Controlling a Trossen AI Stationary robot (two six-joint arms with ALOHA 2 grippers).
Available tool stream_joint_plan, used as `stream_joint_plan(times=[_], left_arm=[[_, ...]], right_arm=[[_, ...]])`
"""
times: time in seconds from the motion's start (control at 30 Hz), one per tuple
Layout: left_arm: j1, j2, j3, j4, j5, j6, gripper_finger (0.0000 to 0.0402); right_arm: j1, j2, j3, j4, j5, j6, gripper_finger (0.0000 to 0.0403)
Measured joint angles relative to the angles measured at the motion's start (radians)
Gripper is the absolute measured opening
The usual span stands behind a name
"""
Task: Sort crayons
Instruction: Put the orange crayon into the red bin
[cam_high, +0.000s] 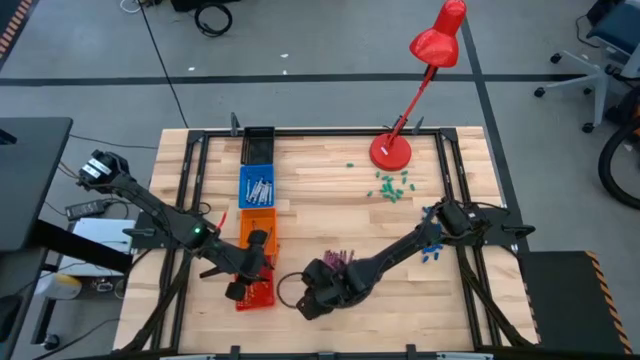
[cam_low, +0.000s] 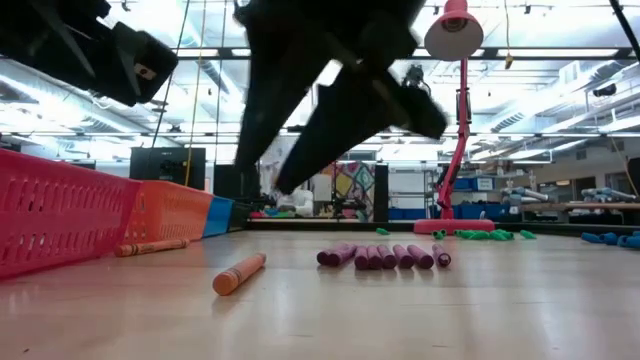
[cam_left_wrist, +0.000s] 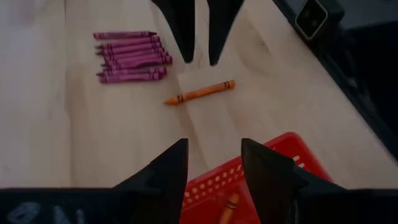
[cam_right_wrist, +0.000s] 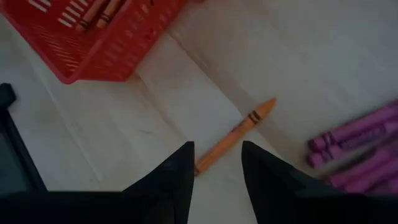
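right gripper (cam_right_wrist: 216, 163) open and empty above loose orange crayon (cam_right_wrist: 236, 134) lying flat on table (cam_right_wrist: 205, 74) between red basket (cam_right_wrist: 93, 43) and pink crayons (cam_right_wrist: 357, 146); likely light, stiff, waxy-slick, snappable, so pinch mid-length across barrel; left gripper (cam_left_wrist: 214, 163) open over basket.

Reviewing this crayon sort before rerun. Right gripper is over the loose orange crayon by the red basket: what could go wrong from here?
1. The right gripper hangs with open fingers over only one end of the loose orange wax crayon, which lies at an angle to it; an end pinch could pivot or roll it.
2. The left gripper, open over the red plastic mesh basket, faces the right one closely; the arms could collide.
3. The row of magenta crayons lies near enough to get swept.
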Motion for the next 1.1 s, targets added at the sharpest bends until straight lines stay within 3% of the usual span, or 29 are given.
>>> stream_joint_plan(times=[0.4,0.7,1.1], left_arm=[[-0.007,0.0,0.0,-0.013,-0.003,0.035,0.0162],[-0.013,0.0,0.0,-0.05,0.0,-0.004,0.0162],[-0.02,0.0,0.0,-0.12,0.0,-0.038,0.0162]], right_arm=[[0.083,0.128,0.157,-0.111,0.154,0.217,0.0132],[0.088,0.238,0.283,-0.151,0.209,0.193,0.0132],[0.089,0.272,0.292,-0.205,0.254,0.154,0.0132]])
